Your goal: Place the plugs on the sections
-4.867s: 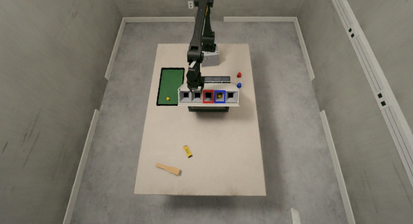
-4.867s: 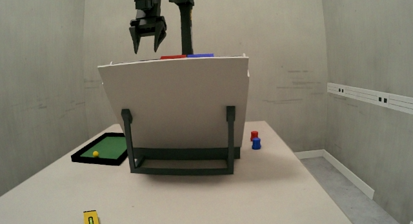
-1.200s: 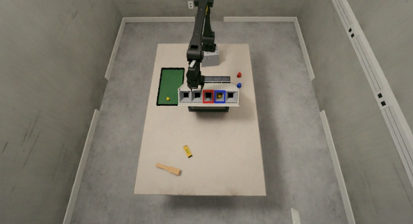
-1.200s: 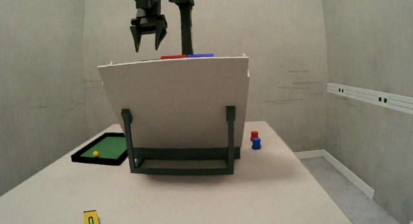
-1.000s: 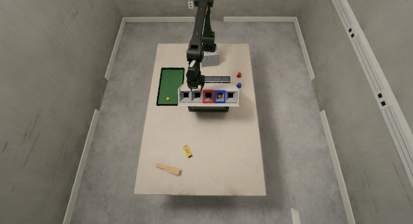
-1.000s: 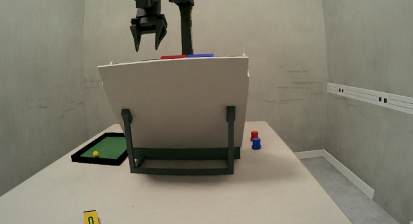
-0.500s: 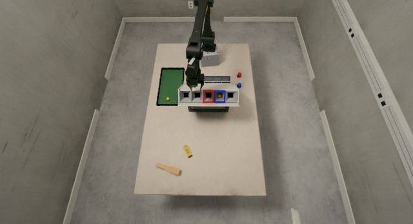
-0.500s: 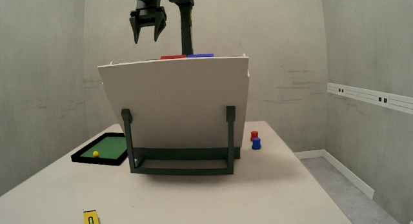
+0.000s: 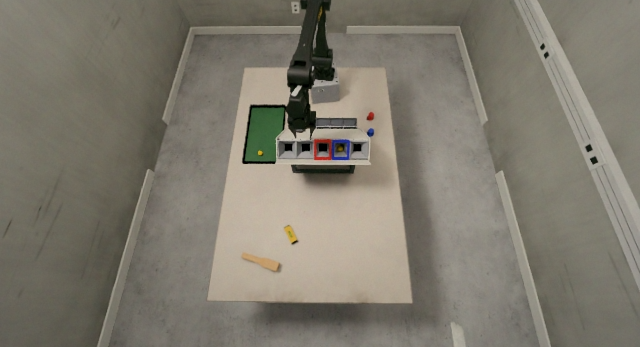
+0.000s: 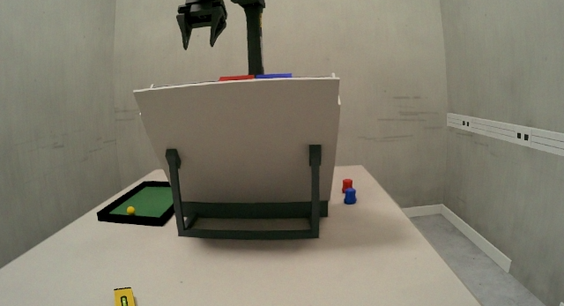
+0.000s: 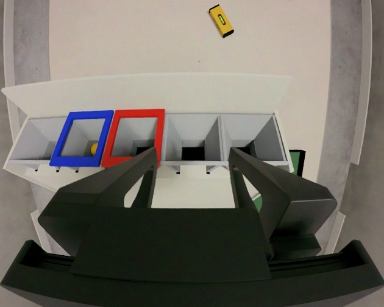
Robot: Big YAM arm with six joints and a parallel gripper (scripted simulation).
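My gripper [image 9: 300, 130] [image 10: 199, 43] [image 11: 192, 153] is open and empty. It hangs well above the row of funnels, over the two plain funnels on the tray side. The red-banded funnel [image 9: 322, 141] [image 11: 139, 112] and the blue-banded funnel [image 9: 340, 141] [image 11: 86, 114] stand side by side. A yellow marble [image 9: 340, 148] [image 11: 93, 148] sits in the blue-banded funnel. Another yellow marble [image 9: 260, 152] [image 10: 130, 210] lies in the green tray [image 9: 265, 124] [image 10: 150, 200]. The red plug [image 9: 370, 116] [image 10: 347, 185] and the blue plug [image 9: 370, 132] [image 10: 350, 196] stand on the table beside the rig. The white cover [image 10: 238, 138] [image 11: 145, 92] hides the pipes.
The grey catch sections [image 9: 336, 122] lie behind the funnels near the arm's base. A yellow spirit level [image 9: 290, 234] [image 10: 123, 297] [image 11: 221, 21] and a wooden spatula [image 9: 260, 261] lie on the near part of the table.
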